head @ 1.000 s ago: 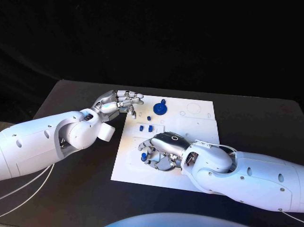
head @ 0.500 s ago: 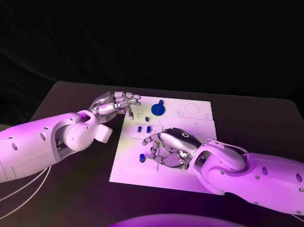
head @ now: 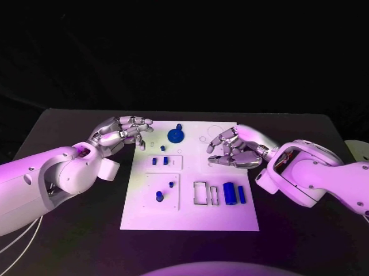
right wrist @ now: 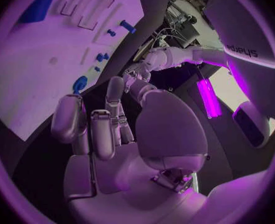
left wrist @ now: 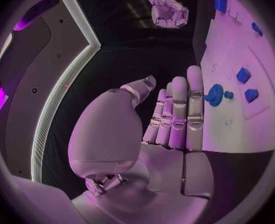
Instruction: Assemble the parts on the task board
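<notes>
Black table bears the task board (head: 226, 221), whose near-left parts the empty, loosely curled right hand (head: 234, 150) has left.

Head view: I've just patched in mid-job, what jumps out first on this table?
The white task board lies in the middle of the black table, flanked by the left hand at its far left corner and the right hand over its far right part, both holding nothing. A round blue part sits near the far edge, small blue parts mid-board, and a long blue part lies nearer the front right.
</notes>
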You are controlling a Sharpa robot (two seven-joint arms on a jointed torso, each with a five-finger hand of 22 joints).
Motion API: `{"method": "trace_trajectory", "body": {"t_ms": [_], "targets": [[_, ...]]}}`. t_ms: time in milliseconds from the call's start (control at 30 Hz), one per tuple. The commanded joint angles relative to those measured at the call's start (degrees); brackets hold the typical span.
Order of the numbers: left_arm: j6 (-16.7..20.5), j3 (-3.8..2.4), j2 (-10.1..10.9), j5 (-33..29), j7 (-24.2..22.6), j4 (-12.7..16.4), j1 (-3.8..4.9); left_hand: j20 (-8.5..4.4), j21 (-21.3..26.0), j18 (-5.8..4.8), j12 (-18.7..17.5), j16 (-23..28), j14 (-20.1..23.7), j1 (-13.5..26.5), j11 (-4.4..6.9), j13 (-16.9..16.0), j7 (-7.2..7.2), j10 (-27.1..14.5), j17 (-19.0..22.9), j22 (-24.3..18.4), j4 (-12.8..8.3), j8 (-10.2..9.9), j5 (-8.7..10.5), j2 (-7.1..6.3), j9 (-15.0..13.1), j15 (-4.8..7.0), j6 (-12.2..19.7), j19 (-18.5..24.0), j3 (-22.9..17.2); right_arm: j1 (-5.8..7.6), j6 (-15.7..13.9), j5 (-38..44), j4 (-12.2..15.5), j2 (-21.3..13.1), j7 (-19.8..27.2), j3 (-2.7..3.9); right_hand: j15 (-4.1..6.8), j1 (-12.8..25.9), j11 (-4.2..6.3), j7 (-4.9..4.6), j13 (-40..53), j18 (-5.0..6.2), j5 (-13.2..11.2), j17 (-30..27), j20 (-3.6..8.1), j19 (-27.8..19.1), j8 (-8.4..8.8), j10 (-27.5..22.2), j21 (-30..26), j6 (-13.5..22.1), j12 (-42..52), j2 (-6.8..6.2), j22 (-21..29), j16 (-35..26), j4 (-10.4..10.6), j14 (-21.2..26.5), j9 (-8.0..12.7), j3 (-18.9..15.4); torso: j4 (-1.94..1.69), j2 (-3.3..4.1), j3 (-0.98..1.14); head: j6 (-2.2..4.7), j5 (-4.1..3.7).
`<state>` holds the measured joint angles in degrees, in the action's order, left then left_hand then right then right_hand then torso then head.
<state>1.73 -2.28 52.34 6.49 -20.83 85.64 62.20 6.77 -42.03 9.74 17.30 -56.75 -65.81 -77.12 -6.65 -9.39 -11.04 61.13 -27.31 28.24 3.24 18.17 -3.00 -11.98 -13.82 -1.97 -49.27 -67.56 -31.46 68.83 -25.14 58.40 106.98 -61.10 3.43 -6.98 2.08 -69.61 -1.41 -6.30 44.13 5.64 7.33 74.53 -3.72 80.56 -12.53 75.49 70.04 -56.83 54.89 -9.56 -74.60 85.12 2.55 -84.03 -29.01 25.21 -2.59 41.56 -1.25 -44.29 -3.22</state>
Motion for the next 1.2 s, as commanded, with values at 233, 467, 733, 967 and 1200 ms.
{"method": "trace_trajectory", "body": {"t_ms": [233, 467, 733, 967, 1200], "targets": [[-0.3, -0.02, -0.1, 0.3, -0.5, 0.0, -0.48, 0.13, -0.3, 0.73, 0.2, -0.4, 0.3, 0.3, -0.17, 0.0, -0.22, -0.4, -0.1, 0.1, 0.0, -0.1, -0.09, 0.13, 0.1, -0.06, 0.1, 0.3, 0.3, 0.18, 8.0, 1.0, 3.4, -7.7, -12.8, -1.1, -0.03, 3.6, -0.58, -0.37, 32.7, -2.0, 0.9, 8.8, -0.29, 2.3, -1.86, 7.7, 4.5, 2.2, 26.0, 0.17, -4.1, 3.0, 5.2, -4.7, -4.6, -5.0, 0.41, -0.24, 0.27, -0.82, -2.63], [0.0, -0.02, -0.1, 0.3, -0.7, 0.2, -0.71, 0.13, -0.3, 0.73, 0.2, -0.4, 0.3, 0.3, -0.17, 0.0, -0.22, -0.4, -0.1, 0.1, 0.0, -0.1, -0.09, 0.13, 0.1, -0.06, 0.1, 0.3, 0.3, -1.38, 5.7, 9.3, 5.1, -10.2, -17.6, -1.81, -0.18, 4.8, -0.67, -0.35, 35.4, -2.16, 5.4, 10.0, -0.4, 2.7, -2.61, 8.3, 5.4, 3.2, 27.7, 0.07, -5.0, 3.5, 8.5, -4.9, -6.8, -7.6, 0.31, -0.24, 0.33, -1.28, -3.52], [0.1, -0.02, 0.1, 0.3, -0.8, 0.4, -0.85, 0.13, -0.3, 0.73, 0.3, -0.4, 0.3, 0.3, -0.16, 0.0, -0.2, -0.4, -0.1, 0.1, 0.0, 0.0, -0.09, 0.15, 0.1, -0.05, 0.1, 0.3, 0.3, -2.87, 4.9, 15.9, 5.7, -10.3, -20.0, -2.14, -0.15, 4.8, -0.59, -0.26, 36.0, -2.26, 5.4, 10.2, -0.4, 2.9, -3.04, 8.5, 5.8, 3.2, 28.0, -0.25, -5.3, 3.5, 9.3, -4.9, -7.4, -8.6, 0.12, -0.21, 0.09, -1.5, -4.01], [0.0, -0.02, 0.2, 0.3, -0.8, 0.5, -0.88, 0.13, -0.3, 0.73, 0.3, -0.4, 0.3, 0.3, -0.16, 0.0, -0.2, -0.4, -0.1, 0.1, 0.0, 0.0, -0.09, 0.15, 0.1, -0.05, 0.1, 0.3, 0.3, -4.12, 5.4, 19.0, 5.6, -9.2, -21.2, -2.34, -0.07, 5.2, -0.49, -0.11, 36.2, -2.31, 5.2, 10.4, -0.35, 3.0, -3.43, 8.6, 6.0, 3.2, 28.0, -0.32, -5.6, 3.6, 10.8, -5.0, -8.1, -9.7, 0.14, -0.21, 0.01, -1.45, -4.02], [-0.1, -0.02, 0.5, 0.3, -0.7, 0.7, -0.89, 0.13, -0.3, 0.73, 0.3, -0.4, 0.3, 0.3, -0.16, 0.0, -0.2, -0.4, -0.1, 0.1, 0.0, 0.0, -0.09, 0.15, 0.1, -0.05, 0.1, 0.3, 0.3, -5.7, 5.7, 20.2, 5.2, -7.6, -21.7, -2.4, 0.0, 5.3, -0.41, -0.02, 36.3, -2.32, 5.0, 10.5, -0.29, 3.0, -3.67, 8.6, 6.0, 3.2, 28.0, -0.23, -5.7, 3.6, 12.1, -5.0, -8.6, -10.7, 0.15, -0.17, 0.09, -1.58, -3.76]]}}
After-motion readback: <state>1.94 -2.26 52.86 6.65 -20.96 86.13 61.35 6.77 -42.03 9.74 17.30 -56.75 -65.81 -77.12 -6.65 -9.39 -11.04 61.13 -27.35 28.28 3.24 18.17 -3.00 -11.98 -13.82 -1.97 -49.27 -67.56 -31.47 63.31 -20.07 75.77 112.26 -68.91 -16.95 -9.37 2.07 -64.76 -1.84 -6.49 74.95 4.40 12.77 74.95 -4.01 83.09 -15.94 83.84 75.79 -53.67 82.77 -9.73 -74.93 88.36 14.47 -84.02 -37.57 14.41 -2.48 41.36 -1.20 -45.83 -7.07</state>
